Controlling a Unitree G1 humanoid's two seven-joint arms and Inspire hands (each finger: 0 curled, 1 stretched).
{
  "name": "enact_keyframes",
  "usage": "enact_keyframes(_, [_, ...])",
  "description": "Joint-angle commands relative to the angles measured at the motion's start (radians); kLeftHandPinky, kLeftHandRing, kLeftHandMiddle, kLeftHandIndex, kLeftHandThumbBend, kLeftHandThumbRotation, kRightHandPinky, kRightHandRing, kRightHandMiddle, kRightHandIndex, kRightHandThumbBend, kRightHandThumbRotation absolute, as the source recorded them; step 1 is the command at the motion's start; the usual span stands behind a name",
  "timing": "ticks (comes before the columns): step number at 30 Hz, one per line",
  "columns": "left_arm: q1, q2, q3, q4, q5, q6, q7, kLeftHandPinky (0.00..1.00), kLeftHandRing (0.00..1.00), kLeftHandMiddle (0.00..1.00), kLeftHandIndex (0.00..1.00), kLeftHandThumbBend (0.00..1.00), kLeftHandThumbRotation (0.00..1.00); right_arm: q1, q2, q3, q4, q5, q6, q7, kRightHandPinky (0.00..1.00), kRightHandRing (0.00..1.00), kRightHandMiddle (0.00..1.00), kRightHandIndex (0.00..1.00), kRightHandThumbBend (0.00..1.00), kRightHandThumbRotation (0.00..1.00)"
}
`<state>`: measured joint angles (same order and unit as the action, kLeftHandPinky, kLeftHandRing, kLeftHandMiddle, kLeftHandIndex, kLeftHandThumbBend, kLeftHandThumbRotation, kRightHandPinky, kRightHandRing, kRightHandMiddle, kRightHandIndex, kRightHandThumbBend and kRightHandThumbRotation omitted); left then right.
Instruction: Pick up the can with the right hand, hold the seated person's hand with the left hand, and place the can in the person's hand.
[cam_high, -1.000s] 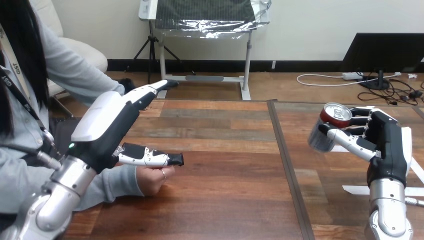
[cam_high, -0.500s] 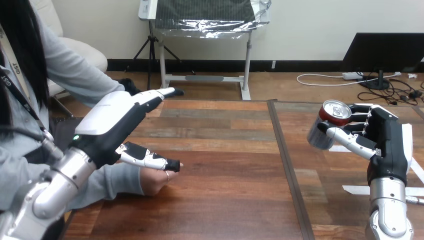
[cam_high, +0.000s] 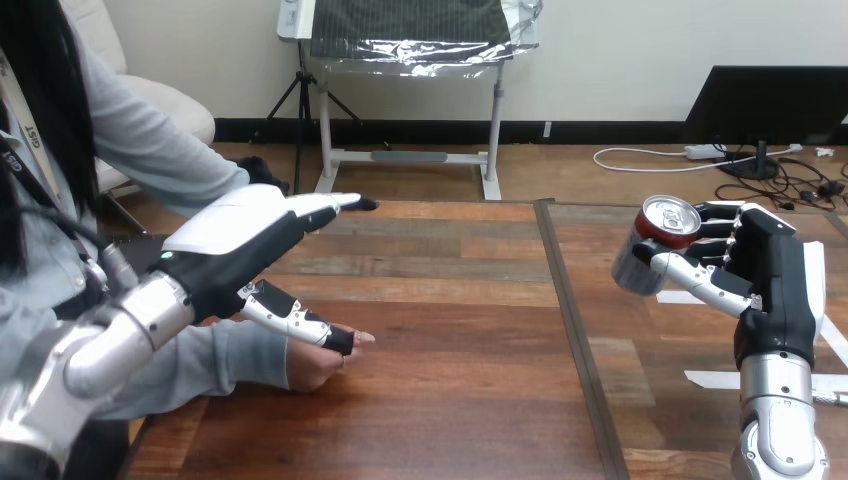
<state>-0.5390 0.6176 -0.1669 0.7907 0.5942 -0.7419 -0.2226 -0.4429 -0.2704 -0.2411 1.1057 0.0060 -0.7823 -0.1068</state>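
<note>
My right hand (cam_high: 765, 275) is at the right, shut on a red and silver can (cam_high: 653, 245) that it holds tilted above the table. At the left my left hand (cam_high: 240, 245) is open, its fingers (cam_high: 330, 207) straight and pointing right. Its thumb (cam_high: 300, 322) lies across the top of the person's hand (cam_high: 318, 357), which rests on the wooden table (cam_high: 450, 330) under my palm. My fingers are not curled round the person's hand.
A dark seam (cam_high: 570, 320) runs front to back between two table tops. White tape strips (cam_high: 715, 378) lie on the right top near my right arm. The person's grey sleeve (cam_high: 200, 360) rests along the table's left edge.
My left hand has swung right and lower, its thumb sliding down onto the person's hand. The right hand has lifted the can slightly.
</note>
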Motion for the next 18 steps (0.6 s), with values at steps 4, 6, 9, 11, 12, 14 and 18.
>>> enact_keyframes(4, [-0.138,0.034,-0.069,0.151,0.030,0.025,-0.030,0.93,0.95,0.95,0.94,1.00,0.37,-0.034,0.007,-0.002,-0.092,0.019,-0.045,0.013,0.35,0.39,0.45,0.48,0.79,0.00])
enact_keyframes(6, [-0.159,0.035,-0.091,0.195,0.050,0.035,-0.028,0.93,0.96,0.95,0.94,1.00,0.37,-0.030,0.012,-0.006,-0.102,0.031,-0.044,0.024,0.35,0.39,0.45,0.48,0.79,0.00])
enact_keyframes(9, [-0.182,0.038,-0.116,0.241,0.073,0.041,-0.017,0.93,0.96,0.95,0.94,1.00,0.38,-0.026,0.014,-0.006,-0.112,0.034,-0.043,0.028,0.35,0.39,0.45,0.48,0.80,0.00])
enact_keyframes(11, [-0.196,0.038,-0.130,0.273,0.085,0.043,-0.011,0.93,0.96,0.95,0.94,1.00,0.38,-0.023,0.014,-0.004,-0.119,0.031,-0.042,0.025,0.35,0.39,0.45,0.48,0.80,0.00])
enact_keyframes(12, [-0.202,0.038,-0.136,0.287,0.088,0.044,-0.009,0.93,0.96,0.95,0.94,1.00,0.38,-0.021,0.014,-0.002,-0.122,0.029,-0.041,0.022,0.35,0.39,0.45,0.48,0.80,0.00])
enact_keyframes(14, [-0.214,0.038,-0.148,0.314,0.100,0.048,0.000,0.94,0.96,0.95,0.94,1.00,0.38,-0.019,0.014,-0.001,-0.128,0.028,-0.041,0.022,0.35,0.39,0.45,0.48,0.79,0.00])
enact_keyframes(18, [-0.231,0.036,-0.167,0.360,0.114,0.062,0.017,0.94,0.96,0.95,0.94,1.00,0.38,-0.016,0.016,-0.002,-0.135,0.036,-0.040,0.033,0.34,0.39,0.45,0.48,0.79,0.00])
